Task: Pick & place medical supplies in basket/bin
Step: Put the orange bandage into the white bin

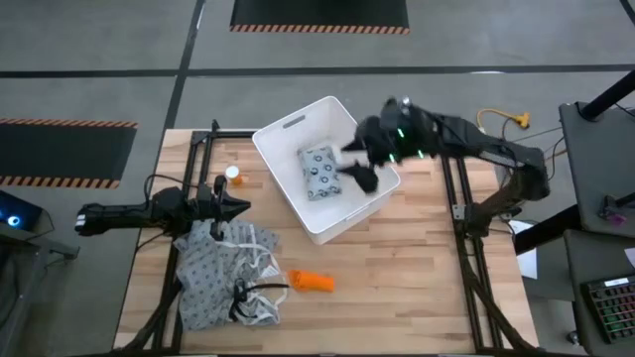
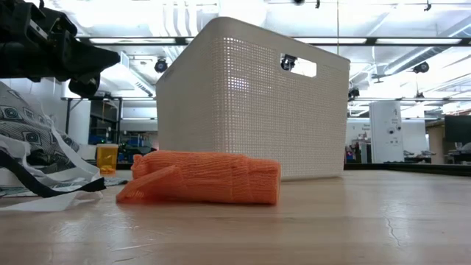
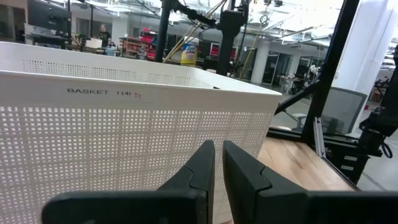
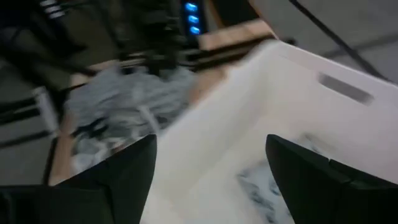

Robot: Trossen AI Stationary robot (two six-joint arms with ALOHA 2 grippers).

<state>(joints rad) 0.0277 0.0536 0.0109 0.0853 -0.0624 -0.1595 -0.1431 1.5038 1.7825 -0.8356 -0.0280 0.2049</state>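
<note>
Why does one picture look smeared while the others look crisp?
The right wrist view is motion-blurred, smearing the white basket and the right tool; the low view is backlit by bright ceiling lights behind the basket; the left wrist view is sharp, the basket's label readable.

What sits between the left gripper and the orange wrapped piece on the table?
In the high view, the left gripper hovers over the top edge of the patterned grey cloth heap. The orange piece lies just beyond the heap's edge on bare wood, nothing covering it. Only the cloth and its dark straps lie along the path.
</note>
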